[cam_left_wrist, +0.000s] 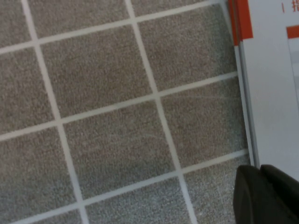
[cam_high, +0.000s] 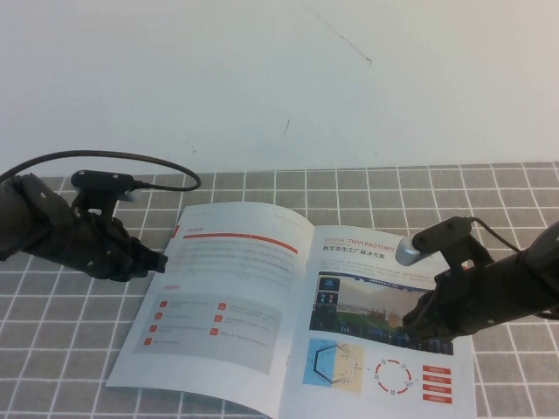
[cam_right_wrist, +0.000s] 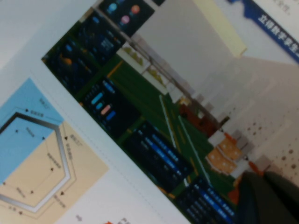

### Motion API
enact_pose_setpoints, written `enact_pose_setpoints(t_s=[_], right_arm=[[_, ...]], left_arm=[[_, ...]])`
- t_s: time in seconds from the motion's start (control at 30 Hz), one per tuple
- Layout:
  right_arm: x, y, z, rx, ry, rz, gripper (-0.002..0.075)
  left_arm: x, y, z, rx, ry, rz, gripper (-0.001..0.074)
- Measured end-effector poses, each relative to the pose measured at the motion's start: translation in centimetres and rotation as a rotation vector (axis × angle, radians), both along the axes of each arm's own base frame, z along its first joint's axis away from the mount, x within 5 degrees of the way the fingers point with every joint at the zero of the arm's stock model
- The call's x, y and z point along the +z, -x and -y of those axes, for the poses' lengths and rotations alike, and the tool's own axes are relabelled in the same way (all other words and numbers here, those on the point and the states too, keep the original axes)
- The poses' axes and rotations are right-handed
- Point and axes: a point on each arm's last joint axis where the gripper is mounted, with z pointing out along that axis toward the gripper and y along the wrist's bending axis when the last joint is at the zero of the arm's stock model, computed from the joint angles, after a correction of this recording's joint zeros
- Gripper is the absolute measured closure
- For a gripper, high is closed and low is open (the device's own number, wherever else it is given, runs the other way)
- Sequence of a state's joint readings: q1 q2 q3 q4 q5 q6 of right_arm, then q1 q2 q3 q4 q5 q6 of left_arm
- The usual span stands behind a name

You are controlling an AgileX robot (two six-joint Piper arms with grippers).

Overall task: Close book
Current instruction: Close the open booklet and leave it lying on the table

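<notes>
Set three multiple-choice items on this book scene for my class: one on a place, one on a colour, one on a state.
1. Where is the left tool?
A. At the book's left edge.
B. On the wall.
C. Under the book.

2. What colour is the bar heading the left page?
A. Green.
B. Red.
C. Purple.

3. How does the book lie?
A. Shut.
B. Standing upright.
C. Open on the tiled mat.

Answers:
1 A: the left tool is beside the page edge, while the right tool is over the right page.
2 B: the high view shows a red stripe.
3 C: both pages face up.
</notes>
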State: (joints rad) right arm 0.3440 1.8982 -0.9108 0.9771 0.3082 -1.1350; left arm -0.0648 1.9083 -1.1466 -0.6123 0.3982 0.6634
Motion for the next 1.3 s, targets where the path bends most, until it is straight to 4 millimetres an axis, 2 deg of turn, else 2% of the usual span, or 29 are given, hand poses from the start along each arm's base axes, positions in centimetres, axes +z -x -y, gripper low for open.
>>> enact_pose_setpoints(t_s=[0.23,0.53,0.83,1.03,1.3], right_arm=[[-0.1,-0.1,-0.1,-0.007,-0.009,-0.008,0.0727],[-0.1,0.0,-0.1,-0.001,-0.010,-0.009,0.0728],[-0.1,-0.1,-0.1,0.002,-0.011,-0.008,0.0728],[-0.1,-0.1,-0.1,0.002,-0.011,-0.007,0.0728],[-0.1,-0.1,-0.1,-0.002,-0.009,-0.005,0.0728]], left_arm=[[-0.1,-0.1,0.0,0.004,-0.005,0.005,0.0738],[-1.4,-0.2,0.1,-0.003,0.001,-0.041,0.0738],[-1.5,0.4,1.0,0.018,0.130,-0.134,0.0738],[-1.0,1.0,3.1,-0.056,0.319,-0.185,0.0738],[0.8,2.4,8.4,-0.275,0.574,-0.181,0.0738]])
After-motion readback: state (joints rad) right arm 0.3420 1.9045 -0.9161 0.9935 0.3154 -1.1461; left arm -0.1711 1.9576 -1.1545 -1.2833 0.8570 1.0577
